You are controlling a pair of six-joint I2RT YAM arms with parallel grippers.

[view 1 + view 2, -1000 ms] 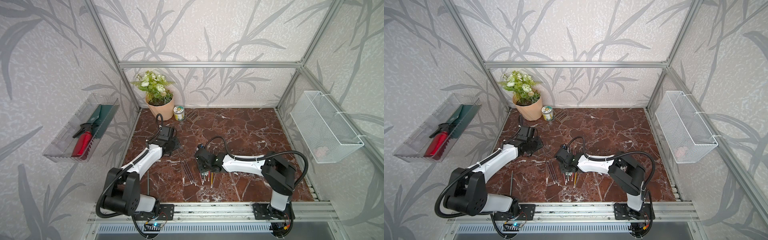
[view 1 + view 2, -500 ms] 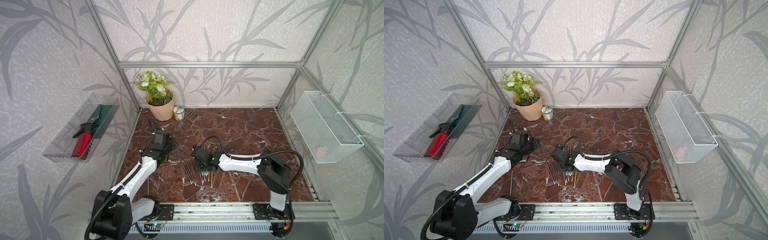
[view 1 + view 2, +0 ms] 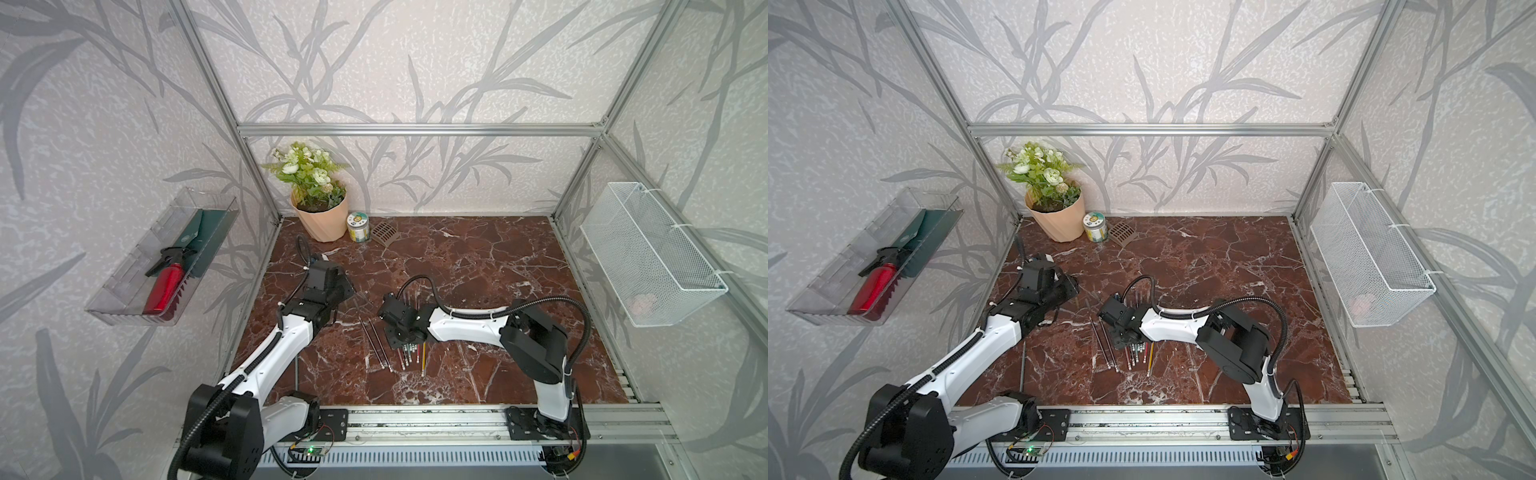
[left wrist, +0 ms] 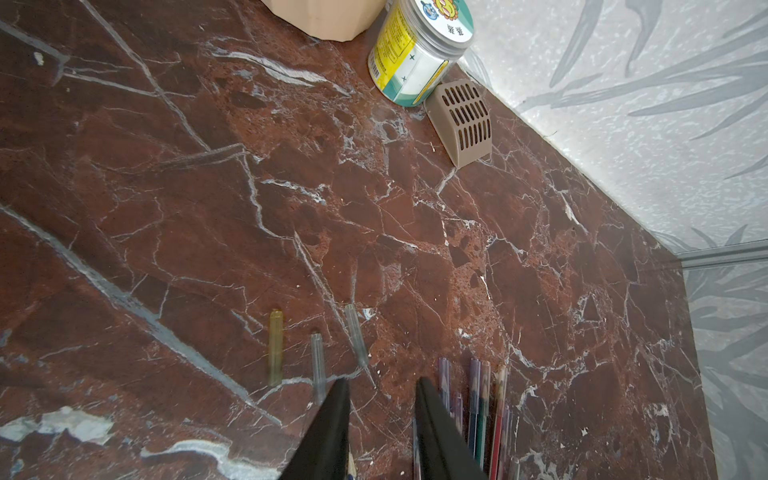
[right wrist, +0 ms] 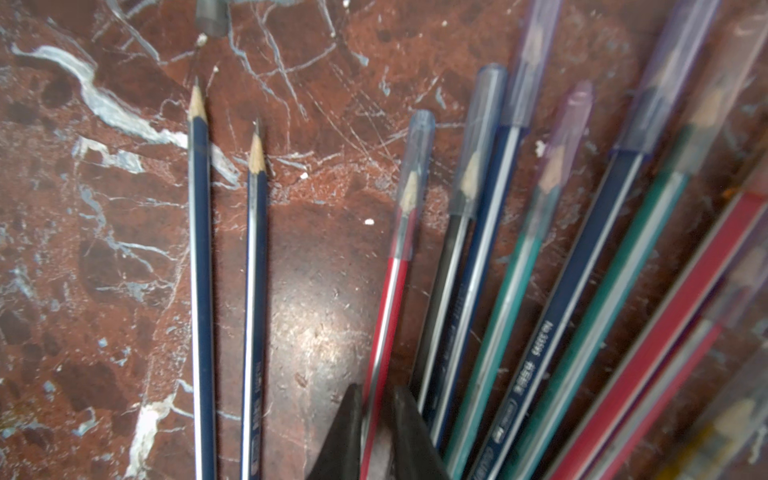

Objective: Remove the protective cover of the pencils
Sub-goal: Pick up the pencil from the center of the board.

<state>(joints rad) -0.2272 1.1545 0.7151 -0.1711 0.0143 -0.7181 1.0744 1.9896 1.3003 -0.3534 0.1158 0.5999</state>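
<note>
The right arm's fingers (image 5: 345, 436) are pinching the red pencil (image 5: 386, 299) partway along its shaft, at the edge of the fan of pencils (image 3: 409, 353) lying near the middle of the desk's (image 3: 498, 257) front edge; its long axis is running front to back, with the clear cover (image 5: 415, 153) sitting on the tip, pointing toward the back edge, well up the shaft from those fingers; the left arm's fingers (image 4: 328, 432) are standing spread and empty just beside the covered tips, near three loose covers (image 4: 275, 349); the right arm is looking nearer the cover, so the removal is likely calling for a straight draw along the shaft.
</note>
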